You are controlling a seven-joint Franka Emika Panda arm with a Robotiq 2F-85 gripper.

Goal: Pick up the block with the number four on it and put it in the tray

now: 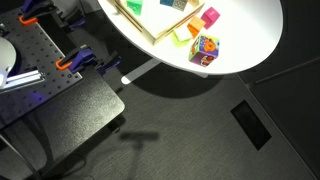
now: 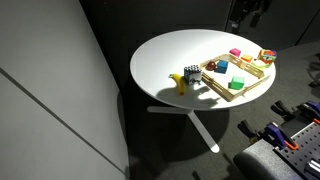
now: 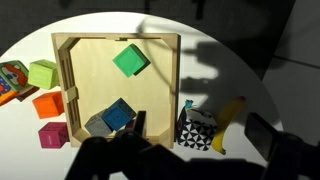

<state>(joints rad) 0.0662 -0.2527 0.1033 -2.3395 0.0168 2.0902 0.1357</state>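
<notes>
End effector [image 2: 246,14] hangs high over the worktop [image 2: 170,55]; we cannot tell its opening. Printed block [image 3: 10,80], likely the four, lies far left in wrist view, outside the tray [image 3: 115,38].

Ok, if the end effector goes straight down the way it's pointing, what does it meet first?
Probably the black-and-white block just outside the tray, though the blue block inside is close. The end effector hangs high, so the line is uncertain.
</notes>
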